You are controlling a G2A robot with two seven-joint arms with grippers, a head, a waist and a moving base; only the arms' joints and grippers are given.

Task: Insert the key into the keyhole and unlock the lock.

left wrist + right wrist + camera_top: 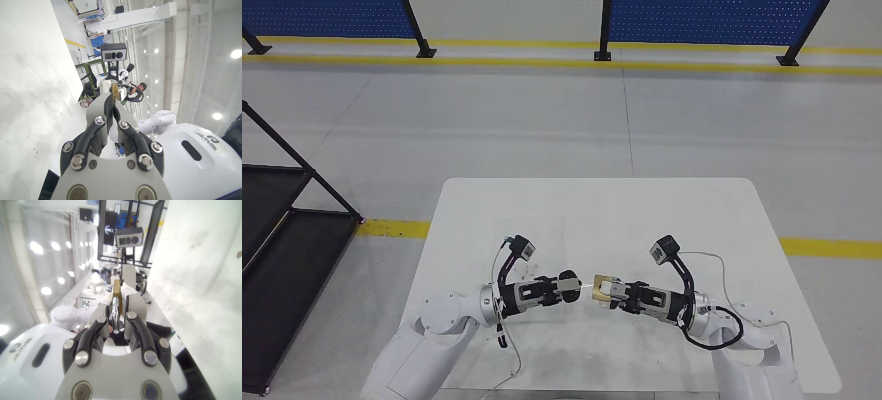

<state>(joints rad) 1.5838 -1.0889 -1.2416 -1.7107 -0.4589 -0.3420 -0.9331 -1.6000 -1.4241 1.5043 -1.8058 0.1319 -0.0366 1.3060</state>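
Above the white table [592, 215] my two grippers meet tip to tip. My left gripper [570, 287] [113, 102] is shut on the key [585, 289], a thin silver blade that points at the lock. My right gripper [616, 292] [116, 298] is shut on the brass padlock [602, 285] [115, 288], whose silver shackle [115, 310] runs back between the fingers. In the left wrist view the padlock [115, 91] sits right at my fingertips, the key's blade meeting its face. How deep the key sits is hidden.
A black cart [282, 250] stands off the table's left side. Blue barrier panels [702, 20] and yellow floor lines [812, 246] lie beyond the table. Cables trail from both wrists near the table's front edge.
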